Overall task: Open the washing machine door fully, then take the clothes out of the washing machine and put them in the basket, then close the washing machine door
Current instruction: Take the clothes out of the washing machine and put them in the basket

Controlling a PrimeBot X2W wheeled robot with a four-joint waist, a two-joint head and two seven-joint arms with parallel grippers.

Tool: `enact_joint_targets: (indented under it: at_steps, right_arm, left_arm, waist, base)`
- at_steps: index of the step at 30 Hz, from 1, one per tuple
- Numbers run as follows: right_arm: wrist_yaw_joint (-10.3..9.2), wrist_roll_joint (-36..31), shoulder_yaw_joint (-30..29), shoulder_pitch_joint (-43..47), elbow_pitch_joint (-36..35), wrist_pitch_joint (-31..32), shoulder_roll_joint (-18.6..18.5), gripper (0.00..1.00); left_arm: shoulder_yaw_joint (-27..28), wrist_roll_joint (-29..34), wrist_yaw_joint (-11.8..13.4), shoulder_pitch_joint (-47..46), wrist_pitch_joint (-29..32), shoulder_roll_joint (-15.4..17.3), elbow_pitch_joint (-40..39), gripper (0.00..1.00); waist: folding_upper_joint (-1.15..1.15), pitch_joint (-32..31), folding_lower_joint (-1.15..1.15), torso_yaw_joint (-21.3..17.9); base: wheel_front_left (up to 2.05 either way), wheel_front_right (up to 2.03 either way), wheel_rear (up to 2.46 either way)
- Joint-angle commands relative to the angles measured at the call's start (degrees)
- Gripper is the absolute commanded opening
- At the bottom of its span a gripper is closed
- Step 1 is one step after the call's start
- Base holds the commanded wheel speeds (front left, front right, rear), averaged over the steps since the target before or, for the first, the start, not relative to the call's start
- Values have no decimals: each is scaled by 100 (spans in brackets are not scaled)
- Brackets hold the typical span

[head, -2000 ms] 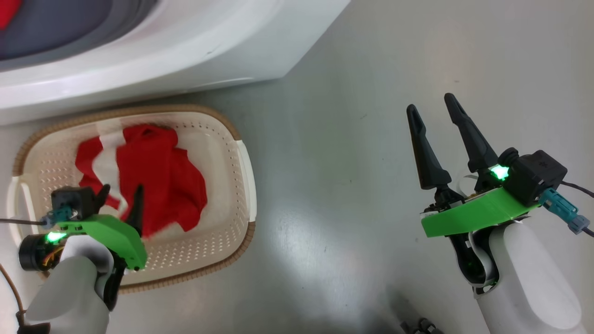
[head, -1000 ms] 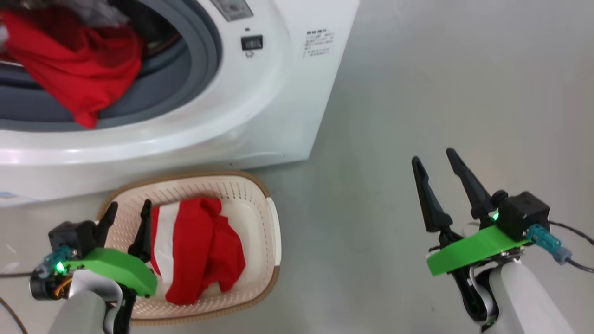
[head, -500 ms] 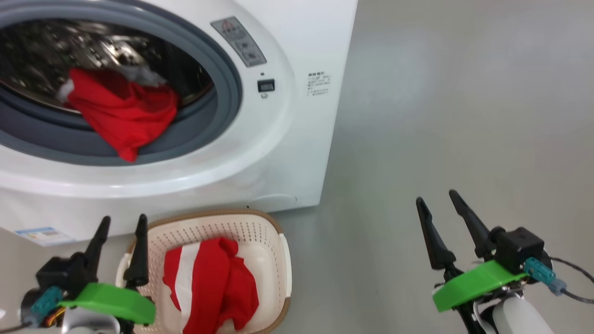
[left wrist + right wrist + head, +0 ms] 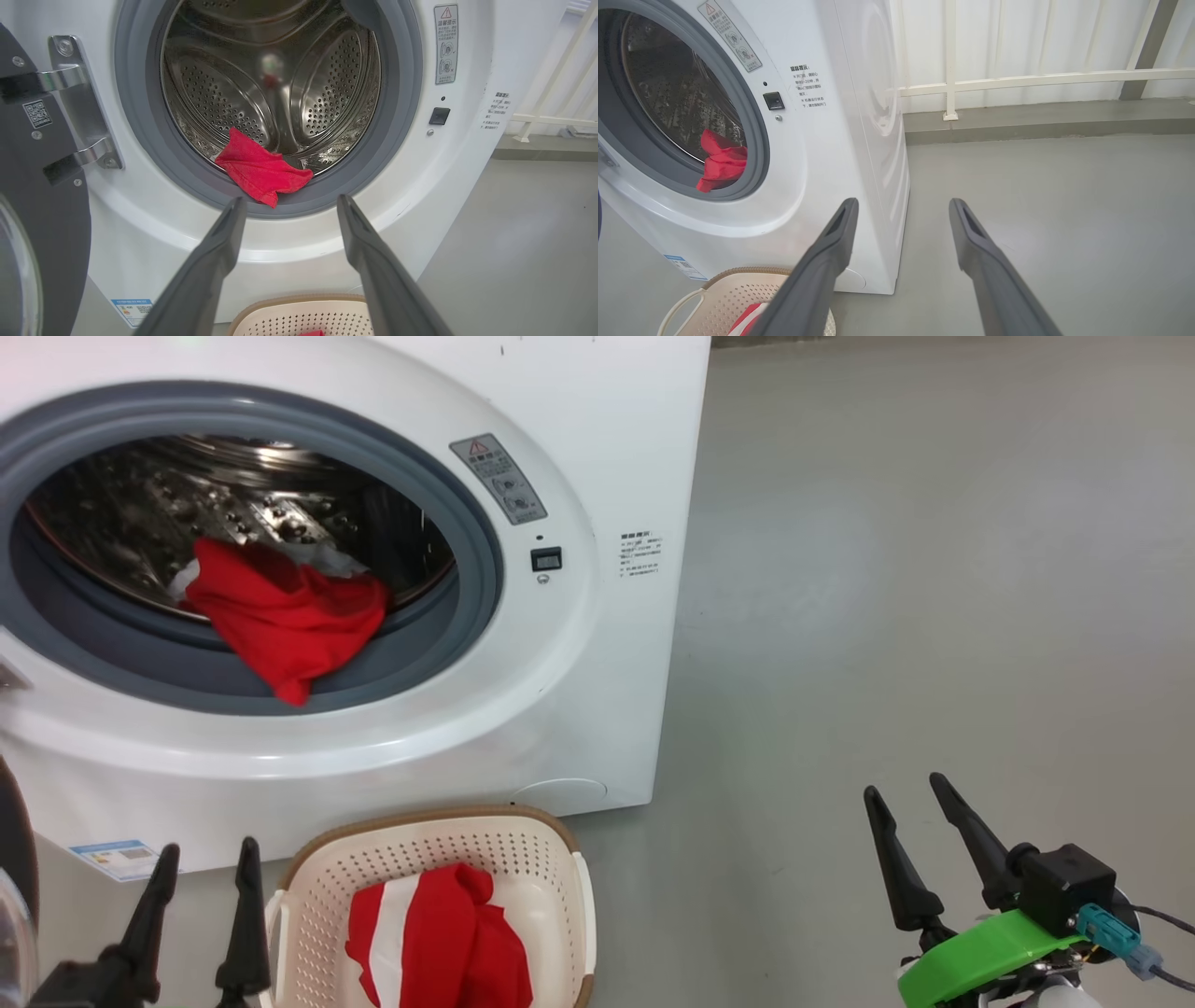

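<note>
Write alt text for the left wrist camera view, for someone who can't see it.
A red garment hangs over the grey gasket of the open washing machine, steel drum behind it. The left gripper has its fingers apart in front, with the door swung open at left and the cream basket below.

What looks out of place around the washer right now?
One red garment droops from the drum over the grey gasket. Otherwise nothing odd: the other garment lies inside the basket.
</note>
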Motion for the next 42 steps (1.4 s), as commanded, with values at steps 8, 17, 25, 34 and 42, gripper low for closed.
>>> enact_joint_targets:
  at_steps: [8, 17, 25, 34, 42]
  right_arm:
    - [36, 62, 44, 152, -226, -37, -100, 100]
    - [36, 45, 4, 172, -250, -37, -101, 100]
    - [36, 40, -4, 140, -253, -37, -88, 100]
    - [36, 26, 16, 70, -274, -37, -35, 100]
    - [36, -7, 119, -163, -281, -37, 44, 100]
  left_arm:
    - [505, 195, 3, 533, -29, -137, -746, 100]
    - [542, 231, 3, 666, -29, -225, -896, 100]
    - [530, 193, 3, 622, -29, -249, -909, 100]
    - [249, 248, 3, 360, -29, -186, -622, 100]
    - [-81, 433, 3, -546, -29, 125, 213, 100]
  waist:
    - [0, -94, 0, 48]
    - [0, -76, 0, 64]
    - [0, -29, 0, 42]
    - [0, 130, 0, 81]
    - [0, 468, 0, 39]
  base:
    - [0, 0, 0]
    - [0, 0, 0]
    - [0, 0, 0]
    - [0, 0, 0]
    - [0, 0, 0]
